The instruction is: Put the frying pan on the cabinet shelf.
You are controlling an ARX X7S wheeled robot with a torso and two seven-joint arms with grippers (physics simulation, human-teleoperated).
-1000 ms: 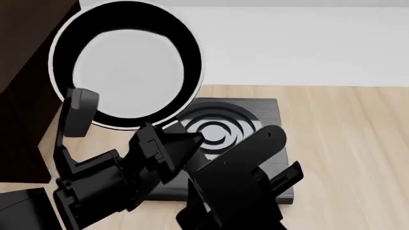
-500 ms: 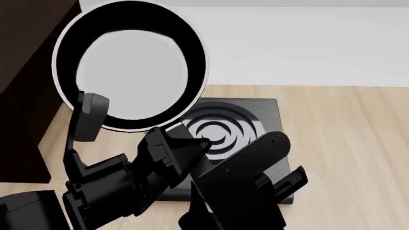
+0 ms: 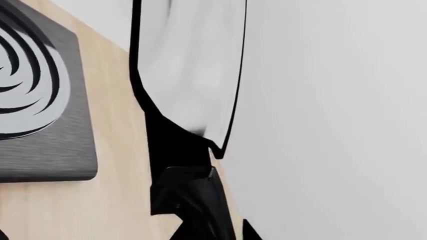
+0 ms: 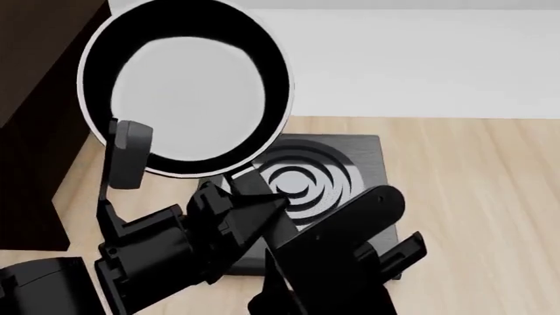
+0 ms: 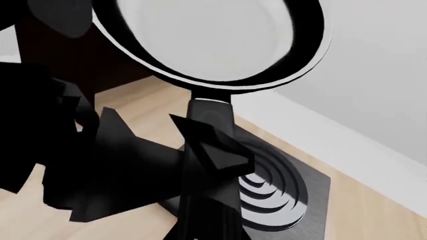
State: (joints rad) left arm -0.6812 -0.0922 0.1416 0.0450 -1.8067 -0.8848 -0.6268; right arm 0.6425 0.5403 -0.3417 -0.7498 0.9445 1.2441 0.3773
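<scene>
The frying pan (image 4: 188, 92) hangs in the air at the upper left, tipped so its pale inside faces me. Its long black handle (image 5: 210, 112) slopes down from the rim, over the square plate. My left gripper (image 4: 254, 197) is shut on the handle just below the pan; in the left wrist view the pan (image 3: 190, 65) is edge-on above that gripper (image 3: 213, 232). The handle's lower part runs straight into my right gripper (image 5: 207, 232), which looks shut on it. The dark cabinet (image 4: 35, 85) stands left of the pan; the cabinet shelf itself is out of view.
A black square plate with concentric rings (image 4: 350, 161) lies on the light wooden tabletop (image 4: 473, 197) under both arms. A white wall (image 4: 420, 59) runs behind the table. My right arm (image 4: 345, 256) crosses the plate's near edge.
The pan has shifted slightly to the right, away from the cabinet, with both arms moving with it. The grip on the handle looks unchanged.
</scene>
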